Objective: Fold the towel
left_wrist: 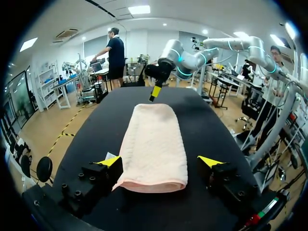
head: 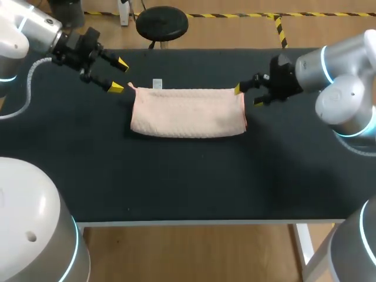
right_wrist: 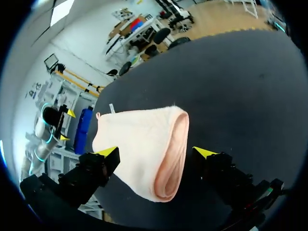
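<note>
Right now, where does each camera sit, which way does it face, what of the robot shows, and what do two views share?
Head view: above and behind, looking down on the table; both arms show, left gripper and right gripper at the towel's ends.
Left wrist view: on the left wrist, looking past its own fingers along the towel to the right gripper.
Right wrist view: the mirror, past its own fingers toward the left gripper.
Both wrist views share the towel.

Towel (head: 188,111): white tag (head: 157,83) too small to read; underside hidden.
</note>
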Controlling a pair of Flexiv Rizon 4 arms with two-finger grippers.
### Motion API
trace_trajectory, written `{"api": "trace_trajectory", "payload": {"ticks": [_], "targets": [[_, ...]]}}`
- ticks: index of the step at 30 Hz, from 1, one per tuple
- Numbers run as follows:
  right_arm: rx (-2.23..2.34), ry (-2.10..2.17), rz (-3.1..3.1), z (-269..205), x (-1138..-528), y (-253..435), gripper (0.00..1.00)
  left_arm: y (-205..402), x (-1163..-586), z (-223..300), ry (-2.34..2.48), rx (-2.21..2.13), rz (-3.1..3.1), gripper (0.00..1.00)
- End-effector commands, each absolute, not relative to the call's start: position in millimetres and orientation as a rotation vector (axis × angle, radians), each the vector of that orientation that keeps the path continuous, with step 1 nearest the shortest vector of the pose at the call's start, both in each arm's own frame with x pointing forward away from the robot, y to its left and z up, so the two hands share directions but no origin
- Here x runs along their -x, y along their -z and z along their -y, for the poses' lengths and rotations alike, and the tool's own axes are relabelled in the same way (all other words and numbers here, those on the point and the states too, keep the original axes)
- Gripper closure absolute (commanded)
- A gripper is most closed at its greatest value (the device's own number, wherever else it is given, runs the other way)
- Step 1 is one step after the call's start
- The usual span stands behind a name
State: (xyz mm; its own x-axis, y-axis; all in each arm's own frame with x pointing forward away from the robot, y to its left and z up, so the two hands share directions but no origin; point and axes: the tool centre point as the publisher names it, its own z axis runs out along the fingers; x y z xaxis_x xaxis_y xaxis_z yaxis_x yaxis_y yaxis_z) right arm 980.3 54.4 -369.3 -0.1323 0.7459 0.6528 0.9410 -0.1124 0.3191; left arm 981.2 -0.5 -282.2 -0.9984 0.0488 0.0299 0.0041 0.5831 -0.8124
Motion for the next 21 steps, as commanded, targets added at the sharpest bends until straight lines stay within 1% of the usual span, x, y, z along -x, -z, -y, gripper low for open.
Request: {"api": "trace_trajectory", "payload": {"ticks": [1,21], "targets": [[1.902,0.851,1.798,-57,-983,372,0.0,283,-981,1,-1.414,0.046,2.753,0.0],[1.86,0.772,1.85,-69,-983,406,0.0,283,-981,1,-1.414,0.046,2.753,0.0]]}}
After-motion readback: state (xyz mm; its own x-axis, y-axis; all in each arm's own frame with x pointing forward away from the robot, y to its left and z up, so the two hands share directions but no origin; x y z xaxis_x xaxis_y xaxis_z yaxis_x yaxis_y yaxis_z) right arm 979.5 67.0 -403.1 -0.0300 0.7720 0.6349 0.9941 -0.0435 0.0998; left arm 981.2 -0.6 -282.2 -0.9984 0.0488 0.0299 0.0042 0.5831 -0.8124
